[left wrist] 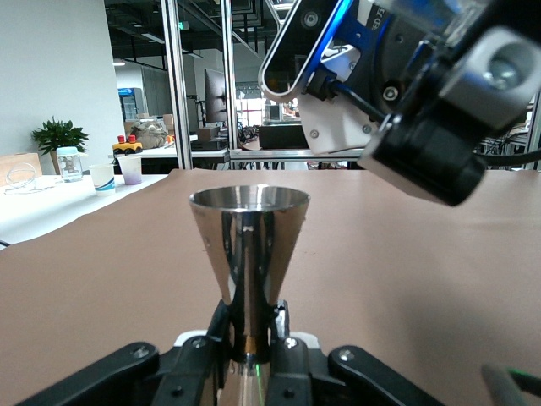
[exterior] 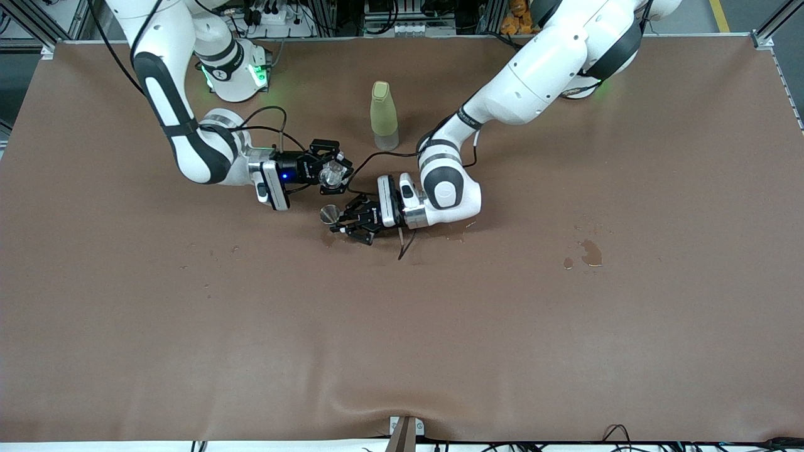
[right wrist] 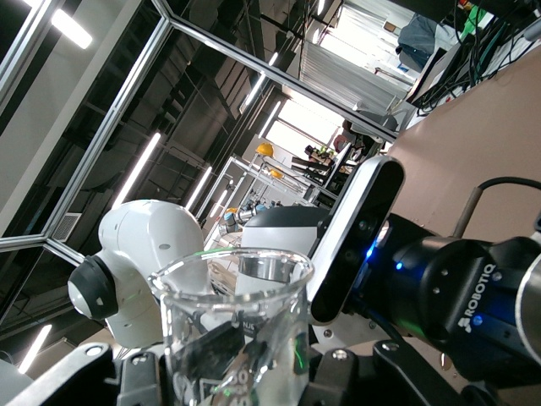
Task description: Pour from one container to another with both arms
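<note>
The clear glass cup [exterior: 332, 176] is up in the air, tipped over, with my right gripper [exterior: 329, 168] shut on it. In the right wrist view the glass cup [right wrist: 232, 326] fills the space between the fingers of the right gripper [right wrist: 241, 376] and looks empty. Just below it in the front view is the grey stemmed cup [exterior: 328, 215], upright. My left gripper [exterior: 340, 221] is shut on its stem, low over the table. The left wrist view shows the shiny cup [left wrist: 248, 241] upright, its stem pinched in the left gripper [left wrist: 250, 337], and the right gripper [left wrist: 423, 110] hanging close above.
A tall yellow-green bottle [exterior: 384, 116] stands farther from the front camera, between the two arms. Wet spots [exterior: 590, 252] mark the brown table [exterior: 402, 339] toward the left arm's end, and smaller ones lie near the stemmed cup. A thin dark cable end [exterior: 405, 246] hangs under the left wrist.
</note>
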